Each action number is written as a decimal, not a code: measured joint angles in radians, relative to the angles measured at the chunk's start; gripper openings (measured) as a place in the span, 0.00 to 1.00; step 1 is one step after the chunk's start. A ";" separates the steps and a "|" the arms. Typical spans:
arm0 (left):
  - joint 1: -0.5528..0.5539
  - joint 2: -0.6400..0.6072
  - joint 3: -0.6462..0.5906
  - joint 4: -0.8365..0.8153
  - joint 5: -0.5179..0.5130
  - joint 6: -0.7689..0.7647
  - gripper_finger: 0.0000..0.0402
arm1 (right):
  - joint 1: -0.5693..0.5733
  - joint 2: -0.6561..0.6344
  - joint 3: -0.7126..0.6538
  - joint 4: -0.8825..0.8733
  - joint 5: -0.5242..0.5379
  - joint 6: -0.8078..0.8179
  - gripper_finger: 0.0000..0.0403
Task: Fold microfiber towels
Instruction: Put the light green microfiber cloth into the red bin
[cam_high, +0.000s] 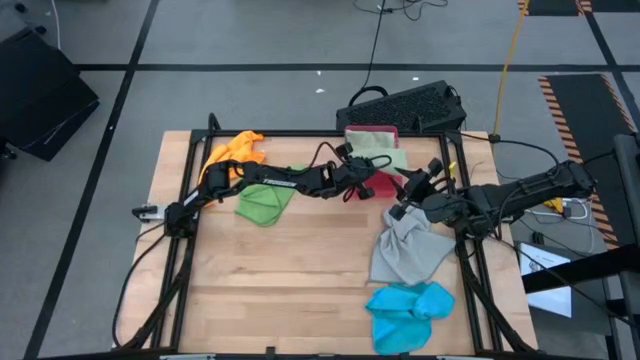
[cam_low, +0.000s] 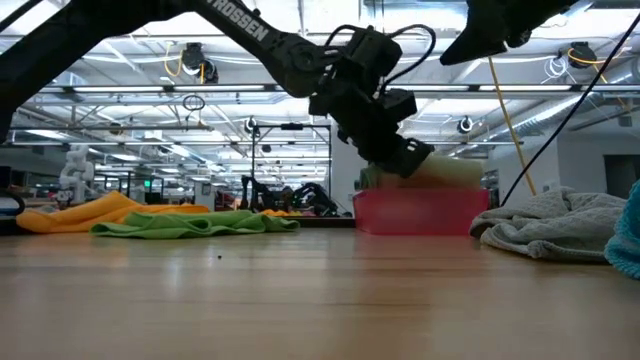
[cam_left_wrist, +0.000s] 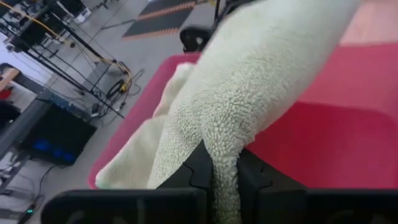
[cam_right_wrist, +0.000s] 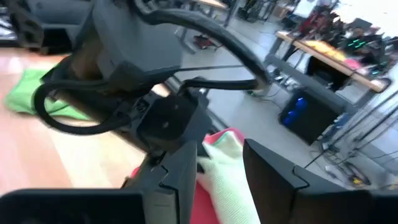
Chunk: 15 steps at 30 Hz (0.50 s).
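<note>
Sage towel (cam_left_wrist: 249, 93) hangs pinched in left gripper (cam_left_wrist: 225, 180) over tray (cam_left_wrist: 348, 137).

A robotics lab or industrial workshop hall. A wooden table (cam_high: 300, 290) with a black metal frame stands on a grey floor (cam_high: 250, 90) marked with black tape lines and an orange-and-black hazard strip (cam_high: 575, 115). Cables run across the floor, and a black case (cam_high: 405, 105) lies just behind the table. The level view across the table looks into a large open hall with exposed ceiling beams and rows of bright strip lights (cam_low: 120, 70). Workbenches crowded with equipment (cam_right_wrist: 339, 46) and a computer tower glowing blue (cam_right_wrist: 298, 115) stand beyond.
</note>
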 joint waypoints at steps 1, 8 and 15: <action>0.000 0.000 0.000 -0.011 0.000 0.006 0.08 | -0.007 0.000 0.000 -0.001 -0.022 0.006 0.30; 0.000 0.000 0.000 -0.083 0.086 -0.028 0.09 | -0.071 0.001 -0.001 -0.060 -0.128 0.064 0.30; 0.001 0.000 0.000 -0.167 0.134 0.010 0.14 | -0.131 0.002 -0.005 -0.105 -0.220 0.120 0.30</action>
